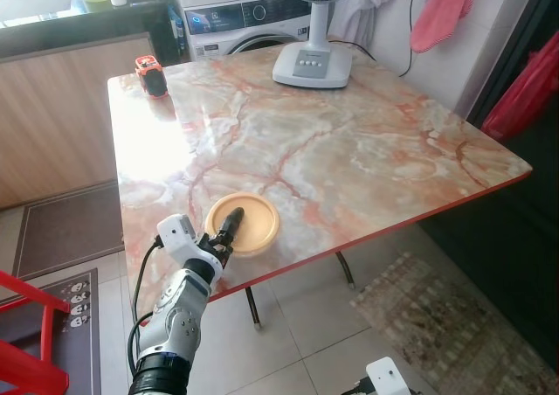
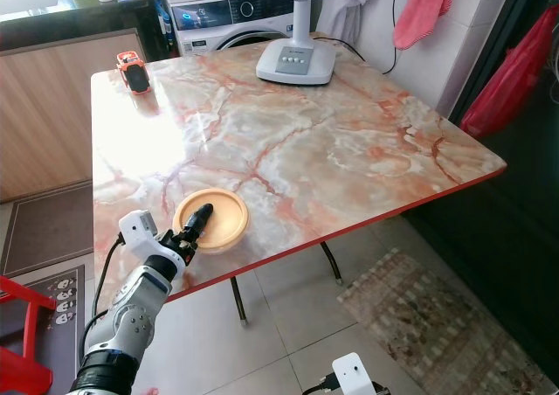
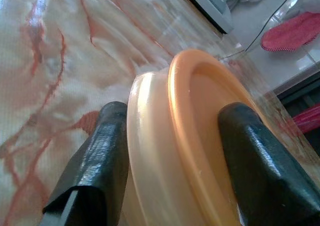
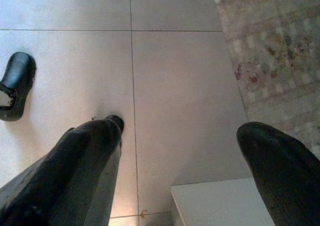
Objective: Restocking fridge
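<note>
A round shallow container with an orange lid (image 1: 255, 226) is held just above the marble table (image 1: 349, 150) close to its near edge. My left gripper (image 1: 231, 225) reaches up to it from below the table edge. In the left wrist view the two black fingers (image 3: 100, 156) straddle the container's rim (image 3: 150, 151), one under the bottom and one on the lid, so the gripper is shut on it. My right gripper (image 4: 182, 126) hangs low over the tiled floor, open, nothing between its fingers.
A fan base (image 1: 313, 65) stands at the table's far side and a small orange-and-black object (image 1: 151, 74) at its far left corner. A washing machine (image 1: 240, 19) is behind. On the floor are a red frame (image 1: 26, 343), a patterned rug (image 1: 445, 325) and a black shoe (image 4: 15, 83).
</note>
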